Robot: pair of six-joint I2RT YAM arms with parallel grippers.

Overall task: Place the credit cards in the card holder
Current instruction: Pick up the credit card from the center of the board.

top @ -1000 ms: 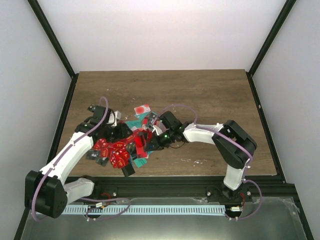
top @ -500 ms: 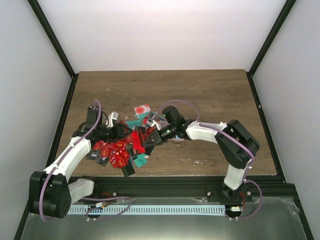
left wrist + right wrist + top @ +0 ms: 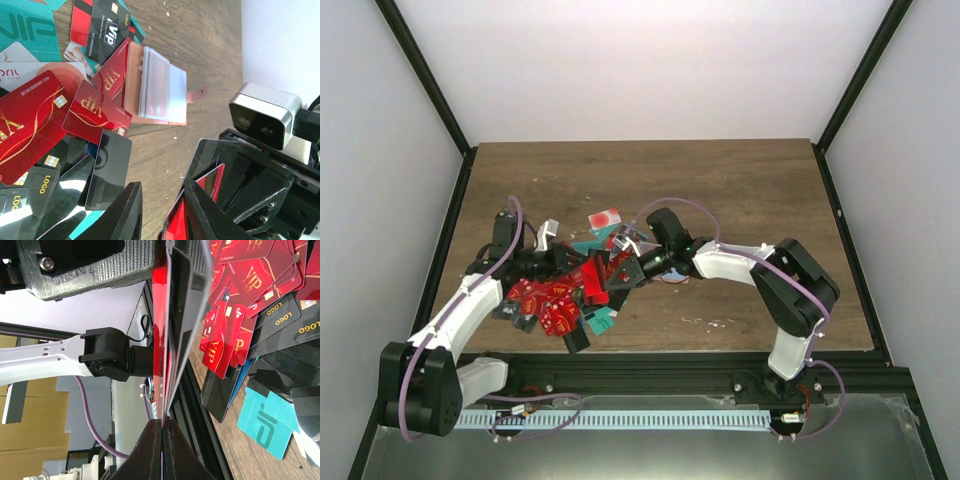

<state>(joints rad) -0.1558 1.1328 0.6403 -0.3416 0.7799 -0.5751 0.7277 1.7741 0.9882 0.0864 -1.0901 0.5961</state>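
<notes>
Bare table (image 3: 740, 180) wood across upper half and right of top view. Credit cards (image 3: 548, 300) heaped lower left, near front edge. My right gripper (image 3: 162, 427) pinches edge-on stack of credit cards, faces unreadable. My left gripper (image 3: 162, 192) spread, red card edge in gap, contact unclear. Card holder (image 3: 160, 85) lies open, upper middle of left wrist view, touching pile. Cannot pick it out in top view.

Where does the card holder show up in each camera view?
Top external: card holder mostly hidden under the right arm; only a salmon sliver seems to show.
Left wrist: card holder open, upper centre.
Right wrist: not in view.
Shared landmark: the red VIP cards, in all three views.
</notes>
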